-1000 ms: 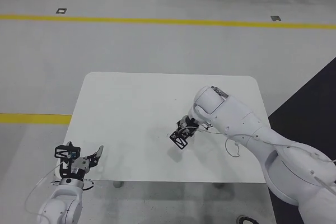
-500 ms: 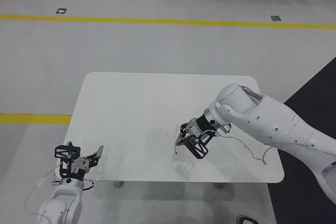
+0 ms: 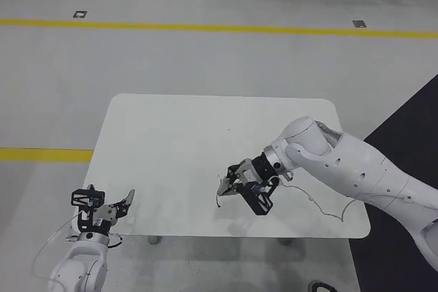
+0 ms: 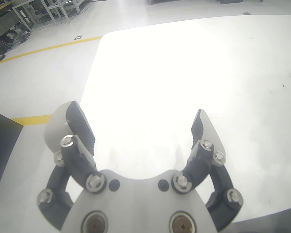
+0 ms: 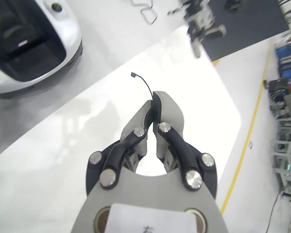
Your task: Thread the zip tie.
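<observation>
Zip tie: smooth black plastic. Table: smooth, faintly glossy. Left claw pads: ribbed black rubber.

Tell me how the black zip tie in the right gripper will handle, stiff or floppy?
Probably springy, not limp: the zip tie arcs out from the right gripper without drooping flat. Likely very light, being so thin. It may pivot between the shut fingers.

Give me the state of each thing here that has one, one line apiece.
zip tie, pinched by its strap, head end sticking out free, unlooped.
right gripper, shut on the zip tie.
left gripper, open, holding nothing.
</observation>
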